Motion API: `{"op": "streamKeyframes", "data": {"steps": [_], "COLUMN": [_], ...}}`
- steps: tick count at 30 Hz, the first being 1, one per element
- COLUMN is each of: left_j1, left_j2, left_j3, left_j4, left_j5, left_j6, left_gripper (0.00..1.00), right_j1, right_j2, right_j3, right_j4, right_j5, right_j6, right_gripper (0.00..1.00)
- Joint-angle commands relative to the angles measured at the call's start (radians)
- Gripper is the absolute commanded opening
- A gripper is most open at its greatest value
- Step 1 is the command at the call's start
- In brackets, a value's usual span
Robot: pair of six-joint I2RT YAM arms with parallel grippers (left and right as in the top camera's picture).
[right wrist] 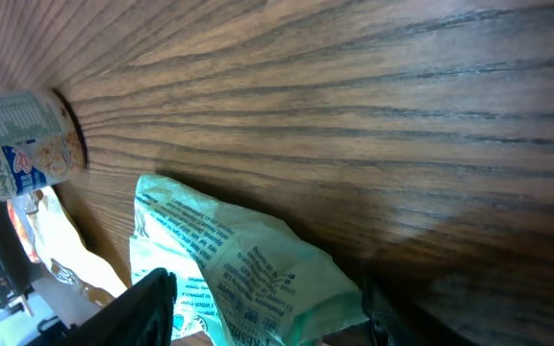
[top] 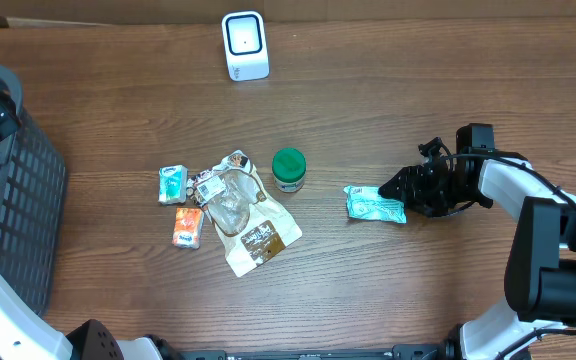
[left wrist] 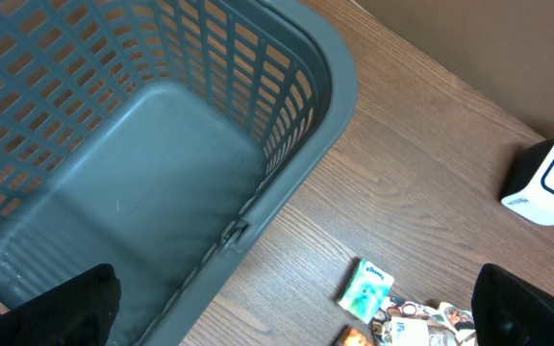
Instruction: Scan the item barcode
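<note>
Step in hand: pick-up. The right gripper (right wrist: 267,306) has its fingers astride the teal packet (top: 375,204); whether they pinch it cannot be told. Next: clamp, lift, present the barcode to the scanner (top: 245,45). The left gripper (left wrist: 296,309) has its fingers spread wide.

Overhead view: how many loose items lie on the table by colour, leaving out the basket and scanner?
Teal: 2, tissue pack and packet
Orange: 1, orange pack
Green-lidded: 1, jar
Clear and brown: 1, bag
Total: 5

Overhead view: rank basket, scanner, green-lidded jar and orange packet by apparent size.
1. basket, partly out of frame
2. scanner
3. green-lidded jar and orange packet: too alike to rank
</note>
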Motion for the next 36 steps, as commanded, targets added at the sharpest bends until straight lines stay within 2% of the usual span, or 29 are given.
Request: {"op": "streamKeyframes", "data": {"steps": [1, 33, 36], "left_j1": [0.003, 0.003, 0.003], "left_j2": [-0.007, -0.007, -0.007], "left_j3": [0.013, 0.013, 0.013], "left_j4": [0.002, 0.002, 0.002], "left_j5": [0.0, 0.0, 0.0], "left_j6": [-0.01, -0.01, -0.01], "left_gripper": [0.99, 1.0, 1.0], "right_j1": [0.002, 0.002, 0.002], "right_j2": [0.029, 0.033, 0.033], "right_j3": [-0.016, -0.017, -0.022], "right_j4": [0.002, 0.015, 0.017], "right_j5": [0.013, 0.034, 0.051], "right_j6": [-0.008, -0.008, -0.008], "right_gripper": [0.58, 0.57, 0.53]}}
